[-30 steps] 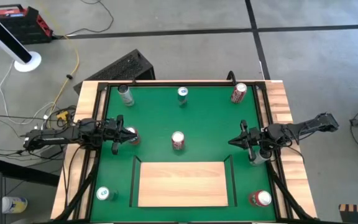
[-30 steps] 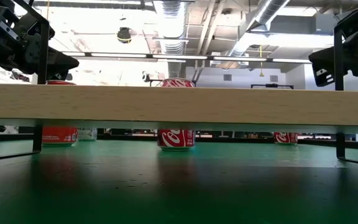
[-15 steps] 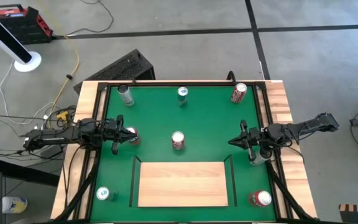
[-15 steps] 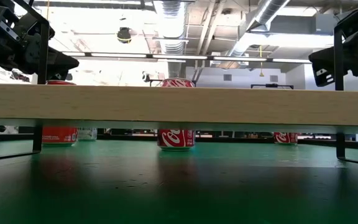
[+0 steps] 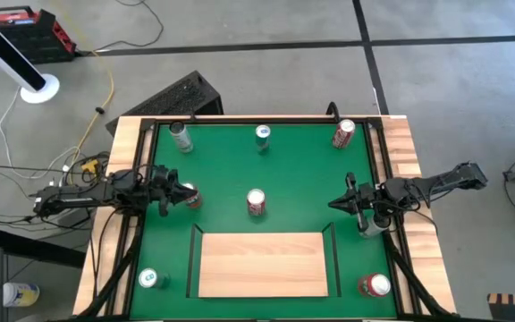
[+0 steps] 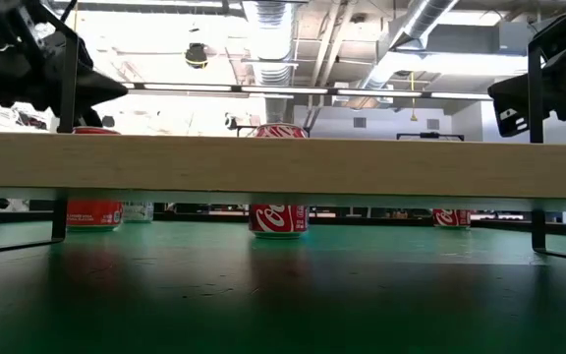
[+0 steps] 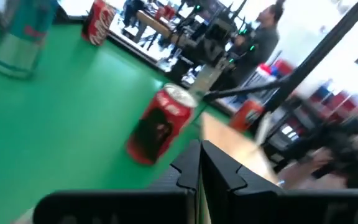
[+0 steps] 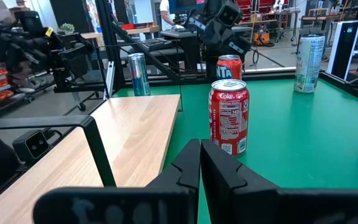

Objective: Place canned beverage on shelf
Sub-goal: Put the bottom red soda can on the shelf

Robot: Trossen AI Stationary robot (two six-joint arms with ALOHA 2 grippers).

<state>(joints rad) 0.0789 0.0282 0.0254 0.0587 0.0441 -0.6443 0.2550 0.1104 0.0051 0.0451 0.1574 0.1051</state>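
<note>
Shelf bare, cans all on the mat

Shelf (image 5: 262, 263) sits empty near the mat's front edge. My left gripper (image 5: 170, 194), fingers clenched on nothing, hovers just beside a red can (image 5: 190, 196); I'd spread them and centre before gripping. The Coca-Cola can (image 5: 256, 202) stands mid-mat. My right gripper (image 5: 338, 204), likewise clenched, waits opposite.

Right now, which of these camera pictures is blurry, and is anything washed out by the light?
The left wrist view is smeared throughout; the red can and the room behind look streaked. The right wrist view is sharp: the label on the red can reads clearly. In the low view the ceiling lights glare white above the shelf, and the mat in front lies in shadow. The high view is evenly lit.
</note>
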